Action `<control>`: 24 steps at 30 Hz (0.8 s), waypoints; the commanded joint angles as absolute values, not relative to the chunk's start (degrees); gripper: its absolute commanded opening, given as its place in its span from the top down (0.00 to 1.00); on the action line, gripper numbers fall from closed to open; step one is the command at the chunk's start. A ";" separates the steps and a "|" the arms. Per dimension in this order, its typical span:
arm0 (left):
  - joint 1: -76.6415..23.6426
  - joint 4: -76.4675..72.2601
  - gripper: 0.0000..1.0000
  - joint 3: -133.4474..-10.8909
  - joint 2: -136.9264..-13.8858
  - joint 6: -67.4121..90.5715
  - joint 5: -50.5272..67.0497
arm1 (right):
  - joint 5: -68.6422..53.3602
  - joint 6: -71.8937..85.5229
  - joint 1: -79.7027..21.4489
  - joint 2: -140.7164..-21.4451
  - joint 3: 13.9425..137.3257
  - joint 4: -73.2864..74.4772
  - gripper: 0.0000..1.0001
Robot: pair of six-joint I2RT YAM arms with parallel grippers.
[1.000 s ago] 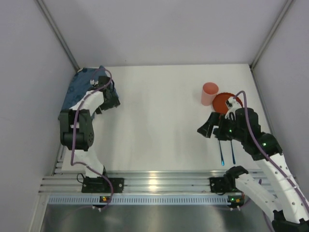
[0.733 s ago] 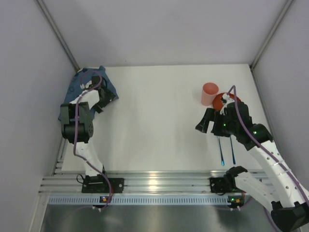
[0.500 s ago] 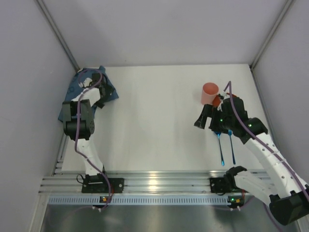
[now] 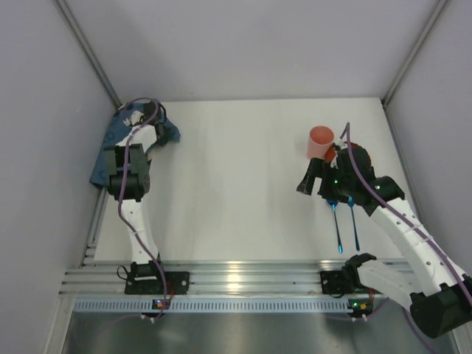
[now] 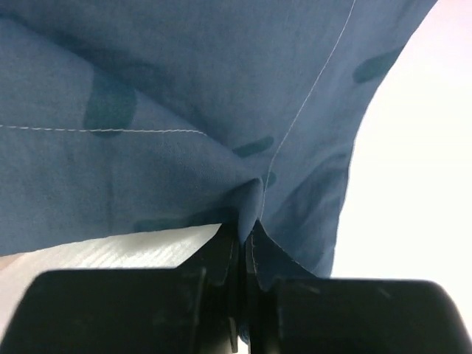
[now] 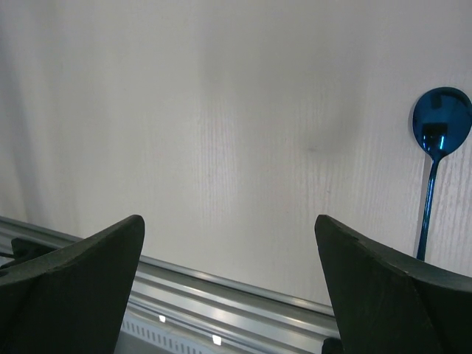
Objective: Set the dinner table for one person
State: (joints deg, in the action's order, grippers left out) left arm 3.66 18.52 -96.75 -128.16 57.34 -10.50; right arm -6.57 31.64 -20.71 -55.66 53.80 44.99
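Observation:
On the white dinner table (image 4: 236,177), a dark blue cloth placemat (image 4: 110,147) lies bunched at the far left edge. My left gripper (image 4: 156,127) is over its back corner. In the left wrist view the left gripper (image 5: 243,237) is shut on a raised fold of the placemat (image 5: 184,88). My right gripper (image 4: 308,181) hovers open beside a pink cup (image 4: 320,142). In the right wrist view the right gripper (image 6: 230,247) has nothing between its wide-set fingers, with bare table (image 6: 221,110) below.
Two blue utensils (image 4: 339,228) (image 4: 355,230) lie side by side near the front right; a blue spoon bowl (image 6: 440,122) shows in the right wrist view. An orange plate (image 4: 332,156) is mostly hidden under the right arm. Grey walls close in on three sides, a metal rail (image 4: 236,280) in front.
My left gripper moved back over the placemat's far corner and shut on a fold of it. The right arm shifted slightly back and left, covering the orange plate, still open.

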 commanded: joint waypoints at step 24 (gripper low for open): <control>-21.73 35.94 0.01 -118.05 -120.78 66.37 -1.05 | -14.40 25.48 -20.04 -56.59 58.09 43.87 0.00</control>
